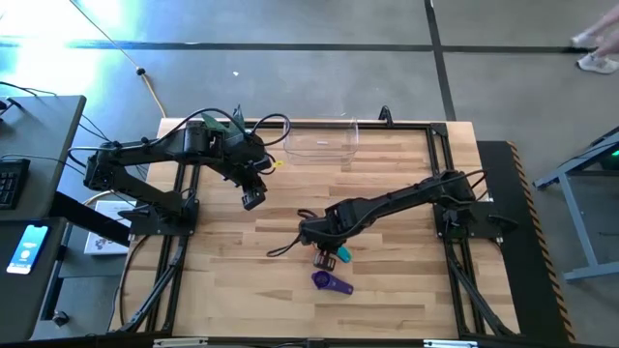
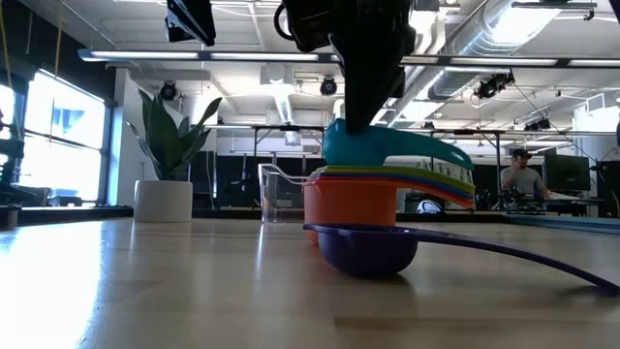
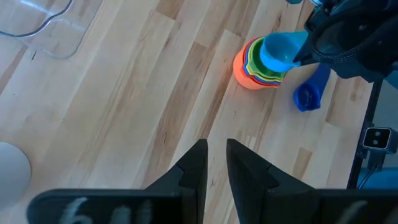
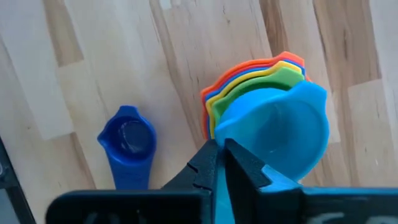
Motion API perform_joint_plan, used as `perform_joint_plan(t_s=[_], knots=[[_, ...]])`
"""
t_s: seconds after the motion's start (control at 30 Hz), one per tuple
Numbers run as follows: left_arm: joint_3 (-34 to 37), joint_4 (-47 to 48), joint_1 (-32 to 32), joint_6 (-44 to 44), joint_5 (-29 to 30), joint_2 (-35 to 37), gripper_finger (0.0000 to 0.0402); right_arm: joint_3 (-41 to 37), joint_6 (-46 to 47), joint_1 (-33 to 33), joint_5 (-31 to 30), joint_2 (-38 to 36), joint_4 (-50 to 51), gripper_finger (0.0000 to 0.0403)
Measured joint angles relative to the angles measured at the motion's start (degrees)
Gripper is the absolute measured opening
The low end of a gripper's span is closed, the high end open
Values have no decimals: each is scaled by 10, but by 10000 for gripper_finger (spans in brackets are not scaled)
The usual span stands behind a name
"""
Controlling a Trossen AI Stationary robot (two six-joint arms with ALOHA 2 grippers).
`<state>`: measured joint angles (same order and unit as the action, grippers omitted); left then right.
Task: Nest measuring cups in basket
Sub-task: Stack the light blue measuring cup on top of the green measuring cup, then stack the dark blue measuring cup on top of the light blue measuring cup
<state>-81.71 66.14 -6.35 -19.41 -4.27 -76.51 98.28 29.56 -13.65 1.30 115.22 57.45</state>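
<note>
The right gripper [image 4: 219, 163] is pinched shut on the rim of the teal measuring cup [image 4: 283, 127], holding it at the top of the nested stack [image 2: 351, 208]. Under the teal cup sit the green cup [image 4: 283, 76], yellow cup [image 4: 249, 78], blue cup, and orange cup [image 2: 349, 218] in turn, the orange one standing on the wooden table [image 1: 387, 193]. From table level the teal cup rides tilted above the rims below it.

Just beside the stack, toward the table's near edge, lies the purple measuring cup [image 1: 327, 281], upright and apart from the stack.

Well away from the stack, at the table's far edge, stands the clear basket [image 1: 321, 143].

The left gripper [image 3: 215, 163] hovers over bare wood between the stack and the basket, its fingers close together with a narrow gap.
</note>
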Motion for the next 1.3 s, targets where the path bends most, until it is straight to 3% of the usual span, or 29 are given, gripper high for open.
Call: perform_joint_plan(t_s=[0.37, 0.73, 0.97, 1.3], knots=[[0, 0, 0, 0, 0, 0, 48, 0, -13, 0, 0, 0, 1, 36], [0, 0, 5, -15, 0, 0, 48, 0, 33, -2, 50, 0, 19, 36], [0, 0, 29, -16, 0, 0, 48, 0, 71, -33, 61, 0, 22, 37], [0, 14, 96, -15, -1, 1, 48, 0, 90, -66, 69, 0, -61, 38]])
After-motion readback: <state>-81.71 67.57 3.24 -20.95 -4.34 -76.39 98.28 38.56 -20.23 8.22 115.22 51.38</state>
